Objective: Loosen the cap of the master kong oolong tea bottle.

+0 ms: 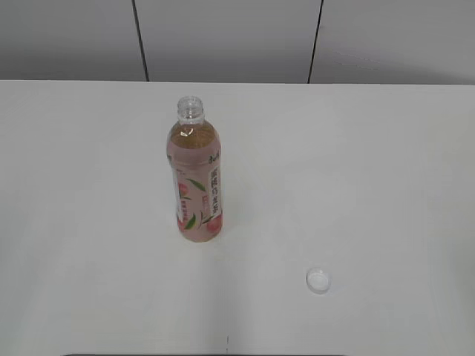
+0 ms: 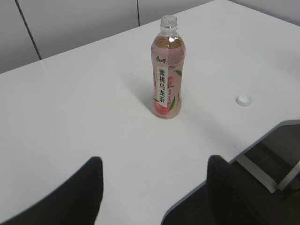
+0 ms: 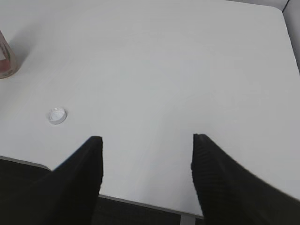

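The master kong oolong tea bottle [image 1: 197,178] stands upright on the white table, its neck open with no cap on it; it also shows in the left wrist view [image 2: 168,70], and its base shows at the left edge of the right wrist view [image 3: 5,58]. The white cap [image 1: 318,279] lies on the table to the bottle's front right, open side up; it also shows in the left wrist view [image 2: 243,100] and the right wrist view [image 3: 57,115]. My left gripper [image 2: 154,161] is open and empty, well short of the bottle. My right gripper [image 3: 146,138] is open and empty, right of the cap.
The white table [image 1: 371,163] ends at a front edge close under both grippers [image 2: 220,173] [image 3: 140,201]. Grey wall panels [image 1: 223,37] stand behind the table. A metal table frame [image 2: 262,173] shows below the edge.
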Available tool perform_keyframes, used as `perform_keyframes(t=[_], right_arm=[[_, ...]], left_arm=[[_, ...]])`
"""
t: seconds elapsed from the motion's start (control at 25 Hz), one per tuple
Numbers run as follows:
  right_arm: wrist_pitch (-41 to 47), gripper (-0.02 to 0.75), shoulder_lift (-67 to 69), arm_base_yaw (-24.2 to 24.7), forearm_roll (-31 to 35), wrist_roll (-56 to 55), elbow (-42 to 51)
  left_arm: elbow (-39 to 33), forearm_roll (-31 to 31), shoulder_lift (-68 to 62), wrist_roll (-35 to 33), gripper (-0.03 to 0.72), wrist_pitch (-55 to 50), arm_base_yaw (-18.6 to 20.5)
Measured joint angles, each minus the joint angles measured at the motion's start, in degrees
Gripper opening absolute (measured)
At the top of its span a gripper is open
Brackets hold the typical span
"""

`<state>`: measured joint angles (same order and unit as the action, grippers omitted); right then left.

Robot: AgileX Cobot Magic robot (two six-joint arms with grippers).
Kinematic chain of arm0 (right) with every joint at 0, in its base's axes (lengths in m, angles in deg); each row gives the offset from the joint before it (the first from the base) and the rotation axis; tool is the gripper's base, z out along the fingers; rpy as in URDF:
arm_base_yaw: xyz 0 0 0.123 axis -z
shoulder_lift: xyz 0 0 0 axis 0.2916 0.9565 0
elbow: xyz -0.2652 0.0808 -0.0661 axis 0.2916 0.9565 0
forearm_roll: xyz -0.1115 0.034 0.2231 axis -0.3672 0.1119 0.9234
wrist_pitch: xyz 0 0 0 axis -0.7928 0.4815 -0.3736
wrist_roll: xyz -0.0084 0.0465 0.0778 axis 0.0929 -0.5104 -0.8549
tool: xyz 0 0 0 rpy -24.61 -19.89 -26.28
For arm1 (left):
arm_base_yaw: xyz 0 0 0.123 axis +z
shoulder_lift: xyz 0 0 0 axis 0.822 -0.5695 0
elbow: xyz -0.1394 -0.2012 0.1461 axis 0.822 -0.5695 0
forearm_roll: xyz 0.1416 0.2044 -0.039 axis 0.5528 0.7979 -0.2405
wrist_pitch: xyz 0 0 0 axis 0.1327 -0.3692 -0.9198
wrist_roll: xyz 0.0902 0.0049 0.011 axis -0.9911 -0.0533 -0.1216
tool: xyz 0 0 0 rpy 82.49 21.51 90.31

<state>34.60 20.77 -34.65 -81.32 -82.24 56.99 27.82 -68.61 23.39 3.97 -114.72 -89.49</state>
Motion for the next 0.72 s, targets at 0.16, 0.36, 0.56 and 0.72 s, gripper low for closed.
perform_keyframes(t=[0.16,0.36,0.56,0.72], right_arm=[[0.0,0.455,0.0,0.0,0.0,-0.1,0.0],[0.0,0.455,0.0,0.0,0.0,-0.1,0.0],[0.0,0.455,0.0,3.9,0.0,-0.1,0.0],[0.0,0.455,0.0,14.6,0.0,-0.1,0.0]], left_arm=[[0.0,0.0,0.0,0.0,0.428,0.0,0.0],[0.0,0.0,0.0,0.0,0.423,0.0,0.0],[0.0,0.0,0.0,0.0,0.415,0.0,4.9],[0.0,0.0,0.0,-0.1,0.413,0.0,15.8]])
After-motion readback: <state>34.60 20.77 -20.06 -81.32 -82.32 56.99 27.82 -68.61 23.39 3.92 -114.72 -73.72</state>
